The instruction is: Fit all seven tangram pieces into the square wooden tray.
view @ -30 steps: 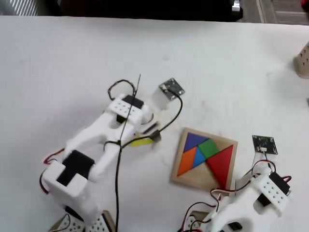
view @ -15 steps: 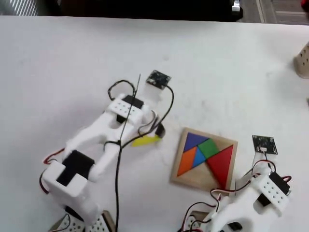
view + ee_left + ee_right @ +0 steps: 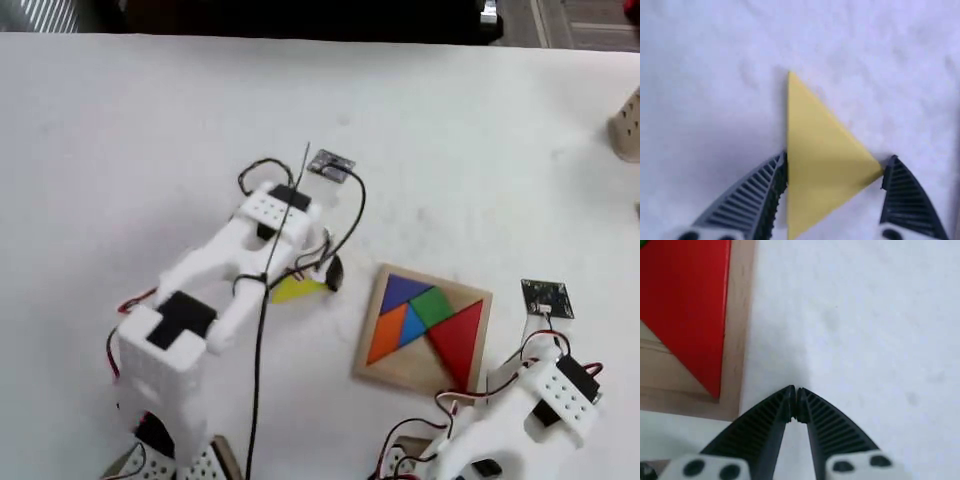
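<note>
A yellow triangle [image 3: 825, 160] lies flat on the white table, left of the square wooden tray [image 3: 405, 368]. My left gripper [image 3: 835, 167] straddles it, one fingertip against its long straight edge and the other against its far corner; it is shut on the piece. In the high view the yellow triangle [image 3: 297, 289] sits under that gripper [image 3: 318, 278]. The tray holds a purple, a green, a blue and an orange piece and a red triangle [image 3: 458, 335]. My right gripper [image 3: 796, 405] is shut on nothing, just off the tray's rim [image 3: 737, 340] near the red triangle [image 3: 685, 305].
A tan perforated object [image 3: 628, 125] stands at the table's right edge. Black cables [image 3: 352, 215] loop from the left arm over the table. Open white tabletop stretches behind and to the left of the arms.
The left wrist turned over the yellow triangle, then the whole arm shifted right toward the tray. The triangle now shows more of its face. The right arm stayed still.
</note>
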You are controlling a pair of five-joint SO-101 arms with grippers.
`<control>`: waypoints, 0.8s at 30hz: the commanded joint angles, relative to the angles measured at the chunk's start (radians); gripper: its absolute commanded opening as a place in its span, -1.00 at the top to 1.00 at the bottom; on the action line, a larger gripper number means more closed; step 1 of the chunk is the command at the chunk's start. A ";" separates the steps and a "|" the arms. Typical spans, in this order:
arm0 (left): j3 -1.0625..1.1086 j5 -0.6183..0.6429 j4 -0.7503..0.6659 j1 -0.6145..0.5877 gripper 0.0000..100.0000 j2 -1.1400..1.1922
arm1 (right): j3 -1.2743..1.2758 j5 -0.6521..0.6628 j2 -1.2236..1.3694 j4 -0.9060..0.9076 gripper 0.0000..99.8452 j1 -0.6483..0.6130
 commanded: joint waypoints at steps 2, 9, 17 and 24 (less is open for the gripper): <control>-0.172 0.012 0.123 0.013 0.39 0.081 | -0.006 0.015 -0.022 -0.013 0.96 -0.019; -0.224 0.015 0.172 0.016 0.69 0.119 | -0.006 0.015 -0.022 -0.013 0.96 -0.019; -0.226 0.015 0.172 0.022 0.71 0.117 | -0.006 0.015 -0.022 -0.013 0.96 -0.018; -0.207 0.015 0.181 0.022 0.71 0.016 | -0.006 0.015 -0.022 -0.015 0.96 -0.018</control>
